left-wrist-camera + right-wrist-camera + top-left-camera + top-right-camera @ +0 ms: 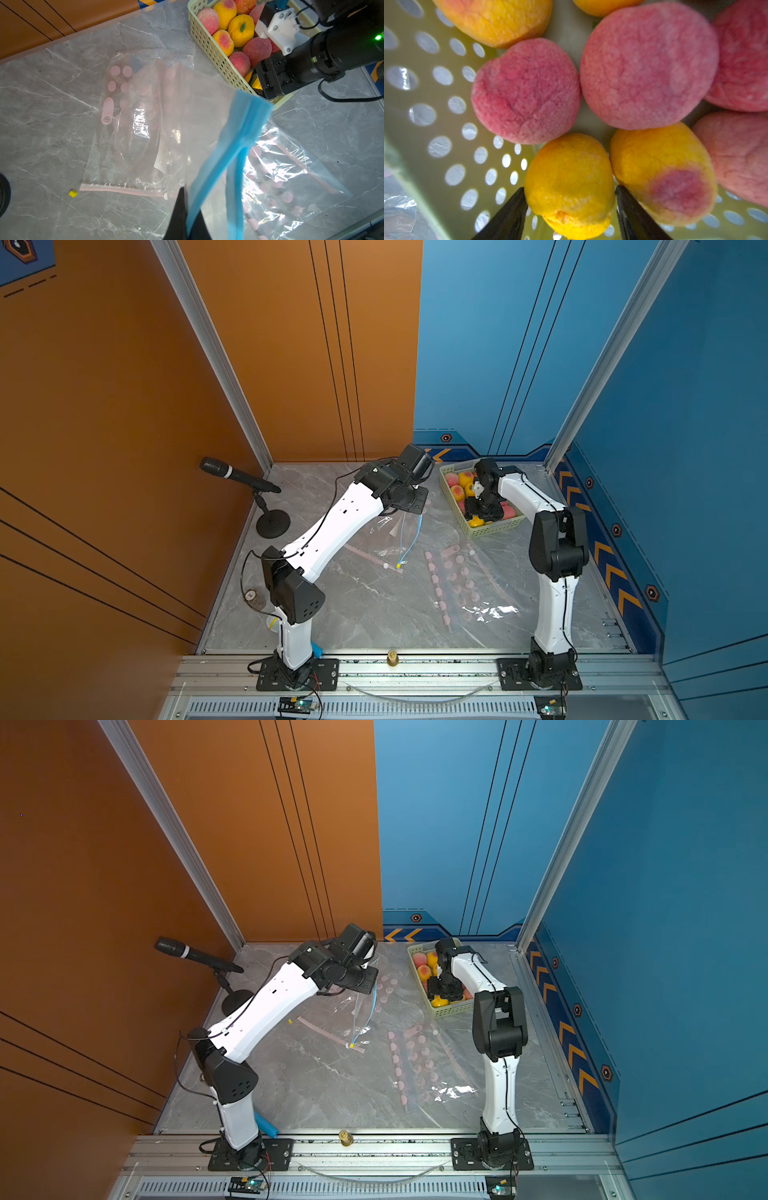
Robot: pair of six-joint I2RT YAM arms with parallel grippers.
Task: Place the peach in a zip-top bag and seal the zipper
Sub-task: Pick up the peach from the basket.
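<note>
Two grippers: left tool [190,207] pinches blue zipper [245,124]; right tool [570,190] straddles yellow peach [569,172], long axis lengthwise between jaws.

A robot lab booth, left robot arm [332,526] and right robot arm [550,614] sitting bolted to a metal rail [415,672], orange wall [104,406] and blue wall [685,406] standing around a gray stone table [365,614], a microphone [232,474] standing in the corner, a small board [297,704] glowing green.

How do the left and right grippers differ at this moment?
The left gripper is shut narrowly on the blue-zip bag, raised over the table. The right gripper is down in the basket, jaws wide against a yellow peach. Both touch a task item.
</note>
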